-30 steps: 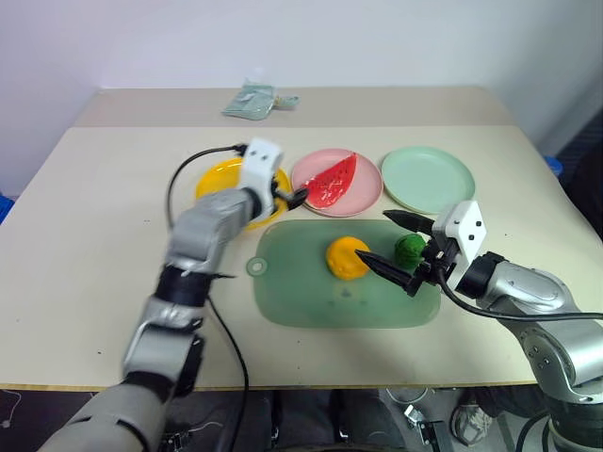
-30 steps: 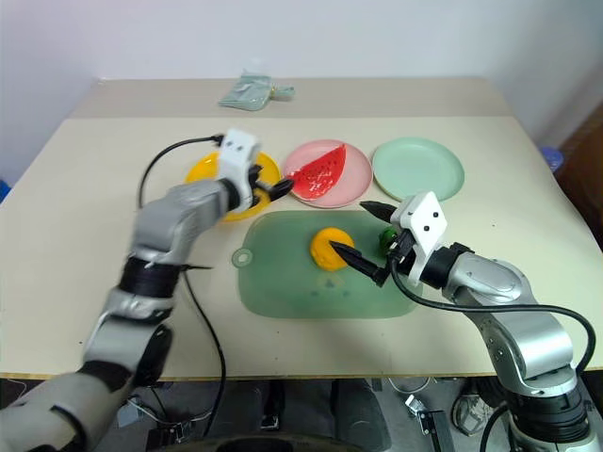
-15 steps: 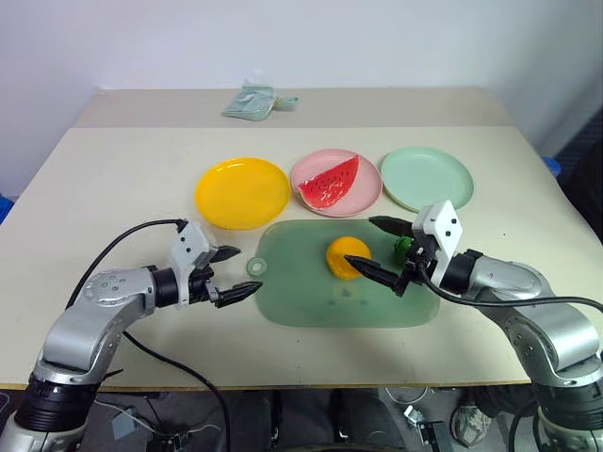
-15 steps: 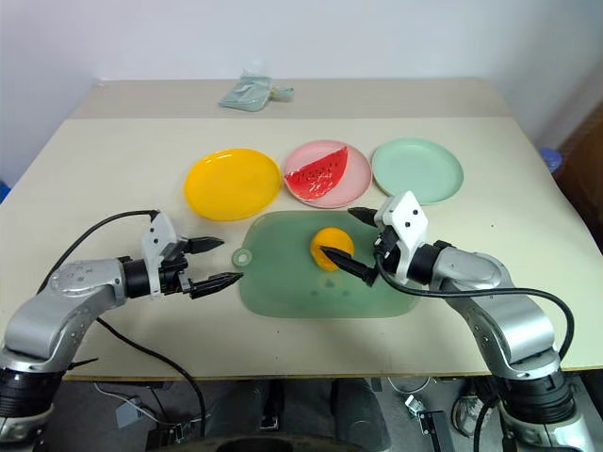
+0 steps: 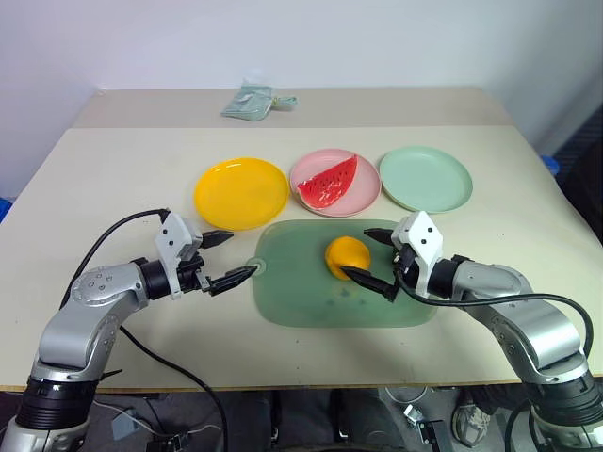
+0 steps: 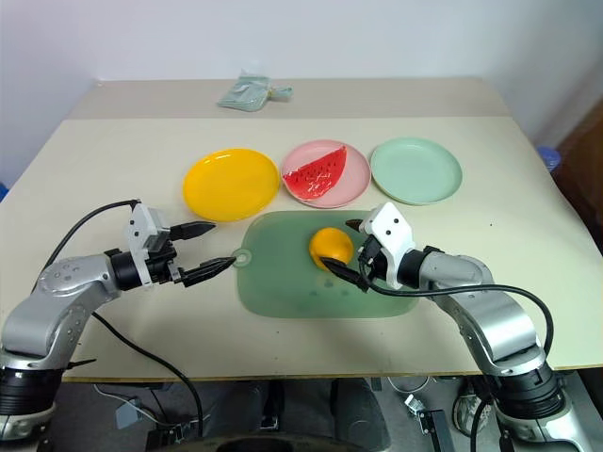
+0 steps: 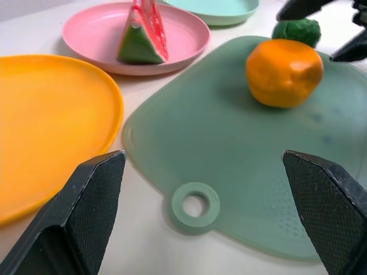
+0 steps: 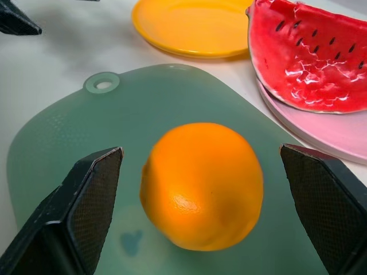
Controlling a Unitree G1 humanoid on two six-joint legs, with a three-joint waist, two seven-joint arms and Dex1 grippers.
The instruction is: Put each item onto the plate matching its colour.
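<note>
We're lining up our wide-open, empty right gripper [image 8: 198,229] on the orange [image 8: 202,186] sitting between its fingers on the mat [image 5: 311,297], and it's looking light, hard and slick, so we're figuring on squeezing across its widest middle.

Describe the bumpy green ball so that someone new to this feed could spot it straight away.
Start at the translucent green mat in the middle of the table, in front of three plates. On the mat's right side sits an orange, and the bumpy green ball lies just beyond it, behind the right gripper. It is the smallest, darkest item, rough where the orange is smooth.
</note>
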